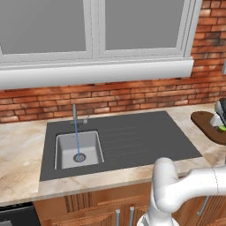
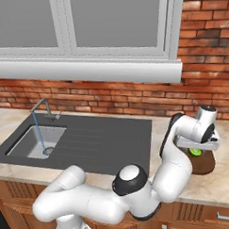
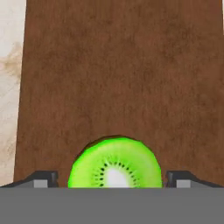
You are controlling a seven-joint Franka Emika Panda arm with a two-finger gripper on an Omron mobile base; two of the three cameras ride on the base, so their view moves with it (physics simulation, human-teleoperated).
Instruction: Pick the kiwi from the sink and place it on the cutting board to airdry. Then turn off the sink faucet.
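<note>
The kiwi [image 3: 114,164], a bright green cut half, lies on the dark brown cutting board [image 3: 122,78] between my fingertips. My gripper [image 3: 112,180] stands open over it, with a small gap on each side of the fruit. In the right base view the gripper [image 2: 198,148] hangs just above the kiwi [image 2: 196,152] on the cutting board [image 2: 206,165], at the right end of the counter. The sink [image 1: 66,148] holds only its drain. A thin blue stream of water runs from the sink faucet [image 1: 74,115] into the basin.
A dark ribbed surround [image 1: 132,137] spreads right of the basin. Beige marble counter [image 1: 22,145] lies on both sides. A brick wall [image 1: 110,99] and a white window sill [image 1: 97,73] stand behind. My arm [image 2: 174,151] bends over the counter's right part.
</note>
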